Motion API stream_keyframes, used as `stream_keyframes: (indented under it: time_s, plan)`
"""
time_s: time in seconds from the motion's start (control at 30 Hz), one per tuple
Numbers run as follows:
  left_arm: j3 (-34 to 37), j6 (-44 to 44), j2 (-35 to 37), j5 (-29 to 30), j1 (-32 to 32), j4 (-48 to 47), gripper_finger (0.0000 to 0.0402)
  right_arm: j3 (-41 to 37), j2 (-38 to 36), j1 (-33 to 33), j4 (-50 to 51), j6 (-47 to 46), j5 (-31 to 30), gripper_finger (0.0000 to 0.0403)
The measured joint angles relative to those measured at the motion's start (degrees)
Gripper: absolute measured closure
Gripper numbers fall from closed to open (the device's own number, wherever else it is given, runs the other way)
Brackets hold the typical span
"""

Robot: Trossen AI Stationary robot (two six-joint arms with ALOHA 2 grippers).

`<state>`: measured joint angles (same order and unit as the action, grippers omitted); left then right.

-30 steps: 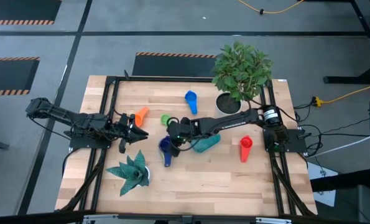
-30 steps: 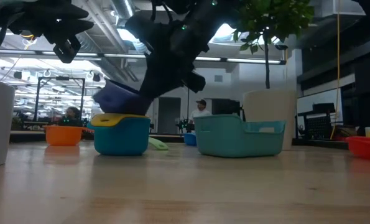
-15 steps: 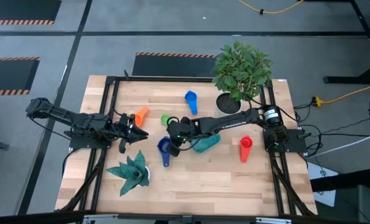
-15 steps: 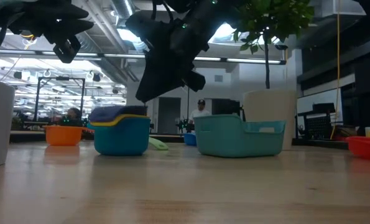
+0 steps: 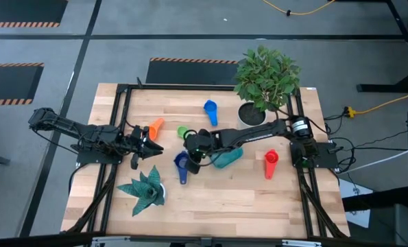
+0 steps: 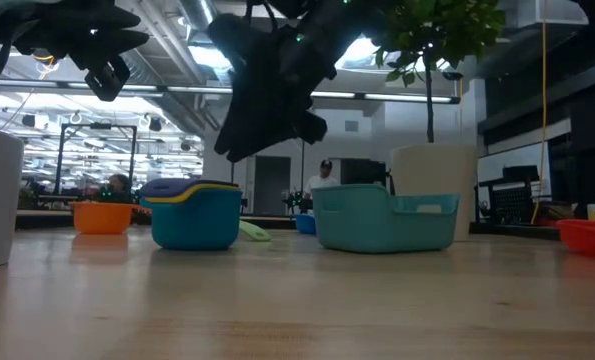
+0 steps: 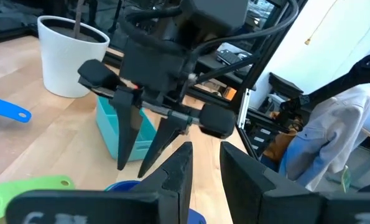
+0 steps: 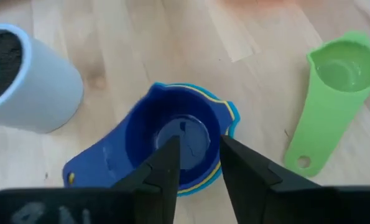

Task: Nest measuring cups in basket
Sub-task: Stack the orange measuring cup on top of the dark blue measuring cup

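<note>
Both arms are dark, near-black, built of slim jointed links. The right arm [image 5: 252, 135] carries a silver-and-black cylindrical joint near its base, with black cables trailing off behind it. The left arm [image 5: 73, 130] has the same matte black links and a boxy wrist block. The right gripper [image 7: 138, 155] shows two long, tapering black fingers [image 7: 125, 134] under a blocky black housing with a small red mark. The left gripper [image 7: 204, 171] has flat, dark fingers [image 7: 178, 171].
</note>
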<state>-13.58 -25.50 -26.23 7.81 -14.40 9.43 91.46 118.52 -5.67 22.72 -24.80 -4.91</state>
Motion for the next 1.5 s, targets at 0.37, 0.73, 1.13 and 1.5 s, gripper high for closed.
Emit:
stream_keyframes:
  time_s: [0.37,0.73,1.13,1.5]
  plan:
    - [-0.02,-0.01,0.01,3.79,-0.01,0.5,0.0327,0.07,-9.0,-6.6,19.19,5.82,-12.45,0.0285]
    - [-0.02,-7.32,-0.01,11.3,0.01,0.57,0.0325,-4.53,-15.44,-11.93,30.84,3.56,-18.6,0.0285]
    - [-2.52,-9.41,-0.01,22.05,1.79,0.82,0.025,-33.25,-34.84,-11.46,5.41,-0.87,-15.09,0.0285]
    - [-25.14,-20.59,-0.53,28.07,11.83,-38.74,0.025,-52.72,-43.0,-5.38,-15.99,1.5,-6.41,0.0285]
